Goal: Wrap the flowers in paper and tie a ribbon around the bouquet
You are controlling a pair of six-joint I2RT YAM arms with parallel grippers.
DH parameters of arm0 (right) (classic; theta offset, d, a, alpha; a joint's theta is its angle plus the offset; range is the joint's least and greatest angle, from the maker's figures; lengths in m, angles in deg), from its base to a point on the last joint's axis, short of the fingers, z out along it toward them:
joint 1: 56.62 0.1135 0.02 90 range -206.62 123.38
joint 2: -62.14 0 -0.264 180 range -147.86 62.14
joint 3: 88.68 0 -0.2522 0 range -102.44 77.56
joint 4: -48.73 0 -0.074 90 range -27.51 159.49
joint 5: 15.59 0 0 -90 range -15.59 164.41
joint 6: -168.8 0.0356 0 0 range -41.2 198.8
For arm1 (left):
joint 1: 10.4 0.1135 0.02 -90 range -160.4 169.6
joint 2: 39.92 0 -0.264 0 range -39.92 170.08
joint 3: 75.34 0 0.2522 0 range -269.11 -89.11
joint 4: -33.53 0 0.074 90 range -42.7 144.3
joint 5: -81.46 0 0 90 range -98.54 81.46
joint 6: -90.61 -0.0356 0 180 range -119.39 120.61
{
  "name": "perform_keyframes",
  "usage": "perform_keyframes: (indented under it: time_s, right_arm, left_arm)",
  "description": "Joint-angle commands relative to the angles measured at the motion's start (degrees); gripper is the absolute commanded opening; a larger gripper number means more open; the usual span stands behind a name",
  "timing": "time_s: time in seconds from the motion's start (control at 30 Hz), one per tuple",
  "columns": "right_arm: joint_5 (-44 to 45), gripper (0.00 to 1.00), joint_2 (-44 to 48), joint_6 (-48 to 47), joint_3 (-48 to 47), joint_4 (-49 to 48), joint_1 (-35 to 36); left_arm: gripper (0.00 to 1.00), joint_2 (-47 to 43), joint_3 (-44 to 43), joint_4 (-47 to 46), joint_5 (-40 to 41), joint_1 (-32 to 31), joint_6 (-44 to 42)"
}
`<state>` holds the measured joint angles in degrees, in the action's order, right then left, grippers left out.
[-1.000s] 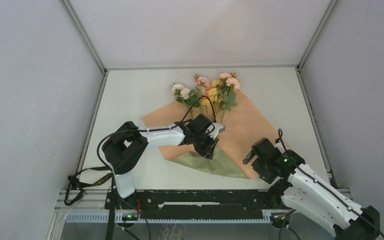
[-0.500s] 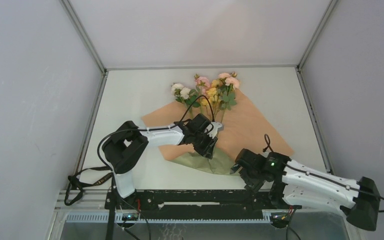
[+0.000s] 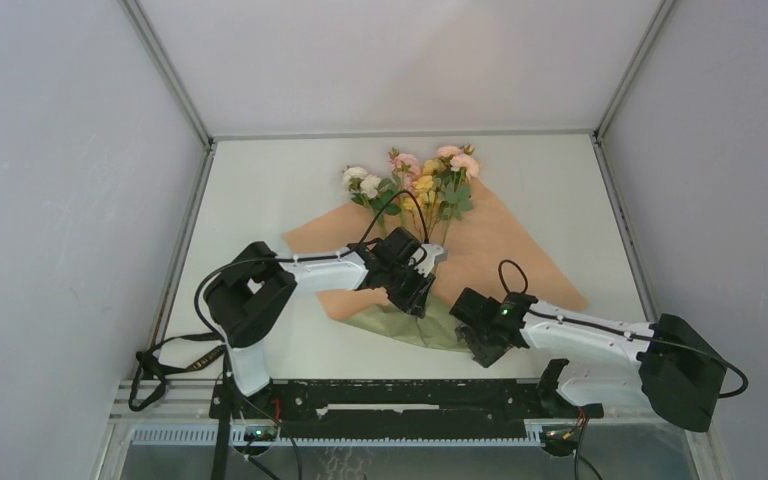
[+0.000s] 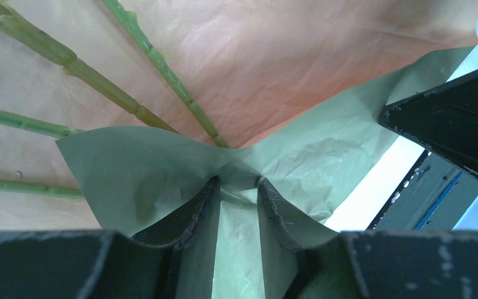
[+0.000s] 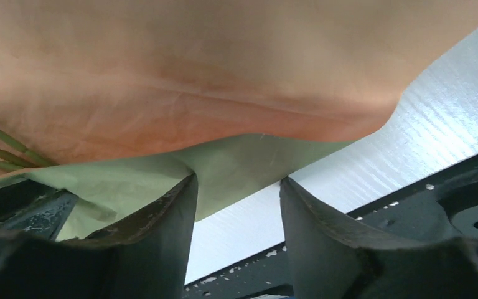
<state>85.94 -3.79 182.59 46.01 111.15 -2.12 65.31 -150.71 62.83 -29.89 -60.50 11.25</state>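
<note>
The flowers [image 3: 415, 180] lie on the paper [image 3: 500, 250], tan-orange face up, their green stalks [image 4: 162, 62] running toward me. The paper's near corner is folded up over the stalk ends, showing its olive-green face [image 3: 440, 325]. My left gripper [image 3: 412, 292] is shut on this green flap [image 4: 323, 156], pinching it between its tips [image 4: 238, 185]. My right gripper [image 3: 472, 330] is at the flap's right edge, open, with the green edge [image 5: 243, 162] lying across its tips [image 5: 236, 180]. The ribbon is at the table's near left corner.
The white table [image 3: 260, 190] is boxed in by grey walls on three sides. A black rail [image 3: 390, 395] runs along the near edge, close under the right gripper. Loose black cables [image 3: 160, 365] hang at the near left.
The right arm has swung left and stretched low to the folded green corner, its jaws narrowing. The left gripper has held still on the flap.
</note>
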Motion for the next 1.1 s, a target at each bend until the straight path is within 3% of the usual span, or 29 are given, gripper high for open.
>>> perform_keyframes:
  time_s: [0.0, 0.23, 0.27, 0.37, 0.53, 0.73, 0.83, 0.9, 1.0, 1.07]
  right_arm:
    - [2.35, 0.52, -0.64, 0.99, 1.22, -2.57, 0.39]
    - [6.45, 0.03, 1.22, -1.94, 3.33, -3.37, 0.40]
    - [7.06, 0.00, 1.23, -3.21, 3.34, -3.85, 0.34]
    - [11.70, 0.00, 1.83, -9.90, 2.26, -4.50, 0.12]
    - [23.68, 0.00, -2.18, -30.79, -6.40, -0.11, 0.56]
    - [32.54, 0.00, -10.48, -57.88, -15.40, -5.01, 8.51]
    - [33.28, 0.00, -13.44, -62.33, -16.93, -6.65, 11.57]
    - [33.17, 0.09, -13.53, -58.09, -16.60, -6.19, 12.60]
    - [30.81, 0.49, -10.67, -44.31, -13.47, -5.16, 12.14]
    - [27.80, 0.67, -5.89, -35.71, -8.69, -8.55, 11.51]
  left_arm:
    - [0.35, -0.96, 1.38, -0.25, 1.13, 0.36, 0.24]
    - [0.35, -1.08, 0.31, -0.15, 2.74, 1.12, -0.04]
    - [0.35, -0.96, 0.20, -0.15, 2.93, 1.18, -0.08]
    - [0.35, -0.74, -0.53, -0.15, 3.26, 1.30, -0.34]
    - [0.35, 0.56, -2.54, 0.07, 4.26, 3.11, -0.66]
    - [0.35, 2.26, -2.72, -2.02, 2.83, 6.07, -0.34]
    - [0.35, 3.67, -3.02, -2.61, 1.66, 6.35, -0.17]
    - [0.36, 4.61, -3.01, -2.74, 1.32, 6.59, 0.14]
    - [0.36, 5.24, -2.87, -2.79, 1.28, 6.69, 0.26]
    - [0.36, 5.29, -2.74, -2.99, 0.96, 6.69, 0.48]
